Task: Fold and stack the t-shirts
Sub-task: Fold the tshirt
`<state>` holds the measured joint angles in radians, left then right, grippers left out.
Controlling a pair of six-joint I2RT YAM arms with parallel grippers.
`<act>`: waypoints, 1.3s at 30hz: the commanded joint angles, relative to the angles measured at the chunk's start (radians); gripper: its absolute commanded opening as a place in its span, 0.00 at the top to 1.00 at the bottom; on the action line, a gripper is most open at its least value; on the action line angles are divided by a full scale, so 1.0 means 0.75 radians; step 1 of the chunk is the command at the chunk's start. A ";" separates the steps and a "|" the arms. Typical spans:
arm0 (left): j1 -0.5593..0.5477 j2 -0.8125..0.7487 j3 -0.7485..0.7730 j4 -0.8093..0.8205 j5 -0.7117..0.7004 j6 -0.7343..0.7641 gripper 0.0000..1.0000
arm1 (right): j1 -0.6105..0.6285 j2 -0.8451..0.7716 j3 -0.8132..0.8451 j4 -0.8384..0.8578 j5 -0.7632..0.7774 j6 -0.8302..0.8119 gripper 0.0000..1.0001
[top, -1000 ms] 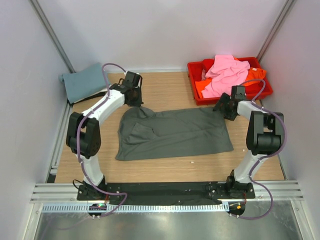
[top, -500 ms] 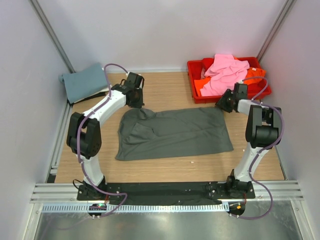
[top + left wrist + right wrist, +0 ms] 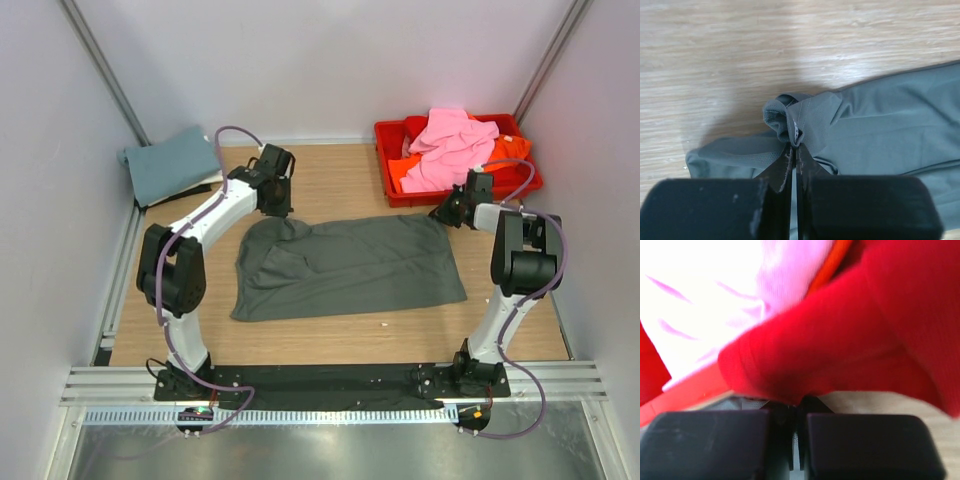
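A dark grey t-shirt (image 3: 345, 265) lies spread flat in the middle of the table. My left gripper (image 3: 281, 208) is shut on its far left corner, and the left wrist view shows the bunched cloth (image 3: 800, 117) pinched at the tips of the left gripper (image 3: 795, 145). My right gripper (image 3: 440, 214) is at the shirt's far right corner, tight against the red tray. In the right wrist view the right gripper (image 3: 799, 402) is shut, with grey cloth (image 3: 737, 402) at its left finger. A pink t-shirt (image 3: 450, 140) and an orange one (image 3: 405, 178) lie heaped in the tray. A dusty teal t-shirt (image 3: 165, 165) lies folded at the far left.
The red plastic tray (image 3: 384, 165) stands at the far right corner of the table, and its near corner (image 3: 880, 330) fills the right wrist view just beyond the fingertips. White walls close in the far side and both sides. A metal rail runs along the near edge.
The right gripper's jaws have closed at the shirt's far right corner, after shifting slightly toward the tray. The left gripper has edged a little to the right, still holding its corner.
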<state>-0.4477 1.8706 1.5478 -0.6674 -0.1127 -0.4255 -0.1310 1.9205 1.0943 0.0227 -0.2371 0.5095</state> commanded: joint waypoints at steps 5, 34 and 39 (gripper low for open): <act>-0.011 -0.052 0.153 -0.133 -0.046 0.046 1.00 | 0.009 -0.266 0.042 -0.171 0.020 -0.070 0.99; -0.037 -0.547 -0.421 -0.194 -0.091 0.019 1.00 | -0.093 -0.583 -0.238 -0.300 0.169 -0.068 0.99; -0.043 -0.586 -0.477 -0.200 -0.095 0.011 0.99 | -0.101 -0.605 -0.281 -0.321 0.171 -0.064 0.99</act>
<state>-0.4782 1.4807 1.2037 -0.8078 -0.1719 -0.4118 -0.1989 1.5116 0.9012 -0.2161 -0.1375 0.4553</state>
